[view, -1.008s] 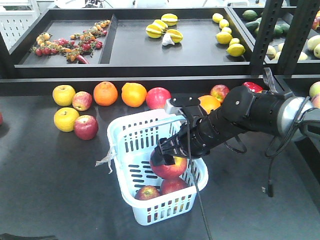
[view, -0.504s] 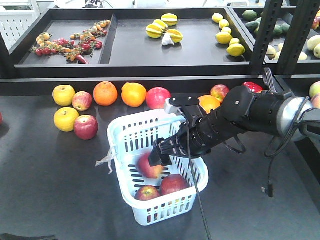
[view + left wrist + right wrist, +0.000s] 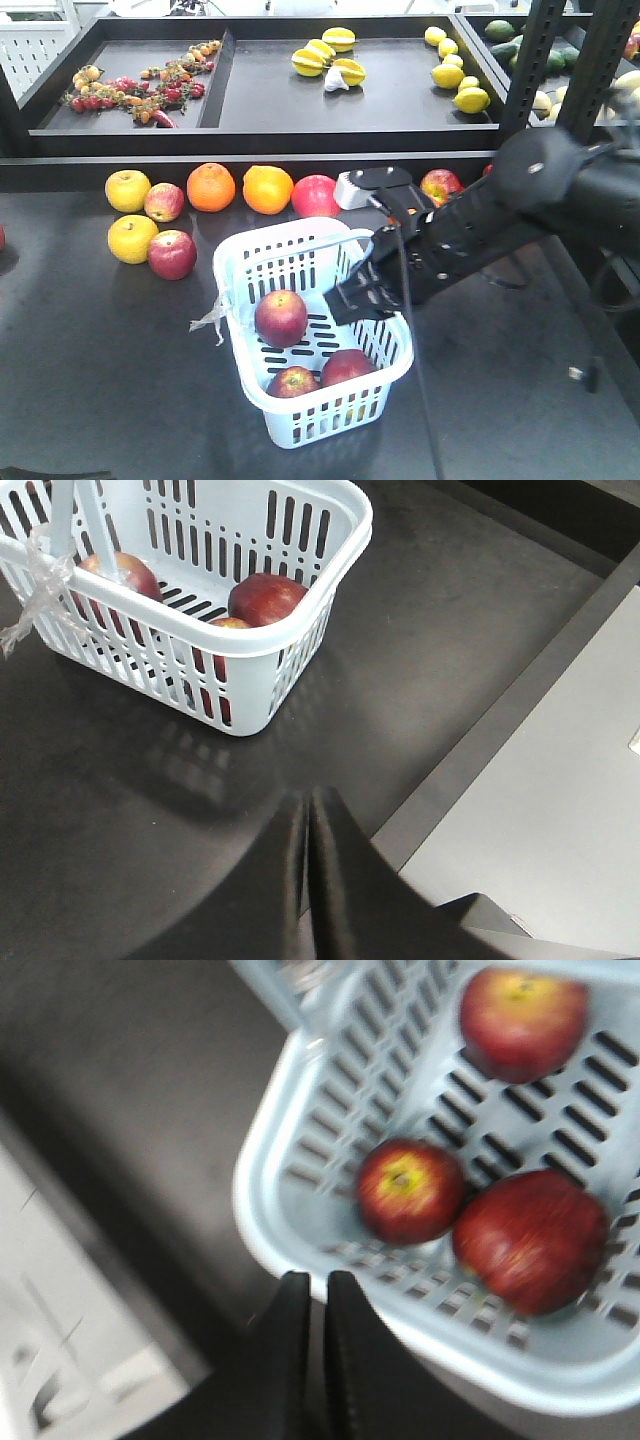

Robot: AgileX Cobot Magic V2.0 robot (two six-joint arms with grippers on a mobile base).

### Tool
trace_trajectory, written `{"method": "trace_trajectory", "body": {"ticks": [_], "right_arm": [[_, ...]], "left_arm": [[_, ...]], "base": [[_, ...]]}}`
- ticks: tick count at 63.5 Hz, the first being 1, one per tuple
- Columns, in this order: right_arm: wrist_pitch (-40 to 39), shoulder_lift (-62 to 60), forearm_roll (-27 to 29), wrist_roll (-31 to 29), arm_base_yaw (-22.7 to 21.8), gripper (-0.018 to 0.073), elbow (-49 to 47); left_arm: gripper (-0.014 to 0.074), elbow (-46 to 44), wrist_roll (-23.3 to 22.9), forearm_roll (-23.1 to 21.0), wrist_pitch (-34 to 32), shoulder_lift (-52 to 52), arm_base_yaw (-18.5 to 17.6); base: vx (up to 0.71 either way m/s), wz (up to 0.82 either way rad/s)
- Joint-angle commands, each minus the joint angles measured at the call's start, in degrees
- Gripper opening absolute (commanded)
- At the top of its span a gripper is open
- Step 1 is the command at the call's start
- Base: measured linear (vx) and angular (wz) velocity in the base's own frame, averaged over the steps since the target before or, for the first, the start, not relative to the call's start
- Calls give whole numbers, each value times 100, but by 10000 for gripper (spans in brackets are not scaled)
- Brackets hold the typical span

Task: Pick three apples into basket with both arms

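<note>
The pale blue basket [image 3: 232, 300] stands mid-table with three apples inside: one toward the back [image 3: 281, 318] and two at the front [image 3: 294, 382] [image 3: 347, 367]. My right gripper [image 3: 348, 300] hovers over the basket's right rim, shut and holding nothing. In the right wrist view its tips [image 3: 318, 1280] hang above the rim [image 3: 262, 1220], with the apples [image 3: 522, 1020] [image 3: 408, 1188] [image 3: 530, 1240] below. In the left wrist view the left gripper [image 3: 308, 798] is shut and empty over the dark table near its edge. The basket [image 3: 290, 640] and its apples [image 3: 268, 596] [image 3: 118, 572] lie ahead of it.
A row of loose fruit lies behind the basket: a yellow apple [image 3: 127, 190], oranges [image 3: 211, 186] [image 3: 268, 189] and red apples [image 3: 172, 254] [image 3: 316, 196]. Raised trays [image 3: 250, 110] at the back hold tomatoes, starfruit and lemons. Black posts [image 3: 530, 70] stand at the right.
The right gripper let go of the apple, which now rests on the basket floor toward the back. The arm rose and drew back to the right, its jaws closing. The left gripper is unseen earlier.
</note>
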Motion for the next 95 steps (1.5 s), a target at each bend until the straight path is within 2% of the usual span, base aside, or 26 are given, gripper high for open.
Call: {"method": "trace_trajectory", "body": {"ticks": [1,9,24,34,42,51,56,64,71,95], "right_arm": [[454,-603,142,-141,-4,-8,-123],[863,-1287,91,-323,-4,-5,-123],[745,-3018,-335,-496,-4,-4,29],[123,-4238,-621,-476,-5,-4,1183],[-652,-5277,-732,-422,-10,-4,2471],[-1523,-6391,-1374,204,-10,-4,3697],[-1787,-6887,-1943,860,-10,-2,4330],[-1999,-7446,-2865,1777,-10,-1,4834],[-2174,-7684,-3467,2157,-10,-1,4942],[-2168,-7706,-3508,2290,-10,-1,4942]], "left_arm": [[-7,-152,-52,-231,-248,31,-22],[-7,-152,-52,-230,-235,31,-22],[-7,-152,-52,-230,-155,31,-22],[-7,-152,-52,-230,-155,31,-22],[-7,-152,-52,-230,-149,31,-22],[-7,-152,-52,-230,-153,31,-22],[-7,-152,-52,-230,-153,31,-22],[-7,-152,-52,-230,-226,31,-22],[-7,-152,-52,-230,-405,31,-22],[-7,-152,-52,-230,-389,31,-22]], "base": [[0,0],[0,0],[0,0],[0,0],[0,0],[0,0],[0,0],[0,0],[0,0],[0,0]]}}
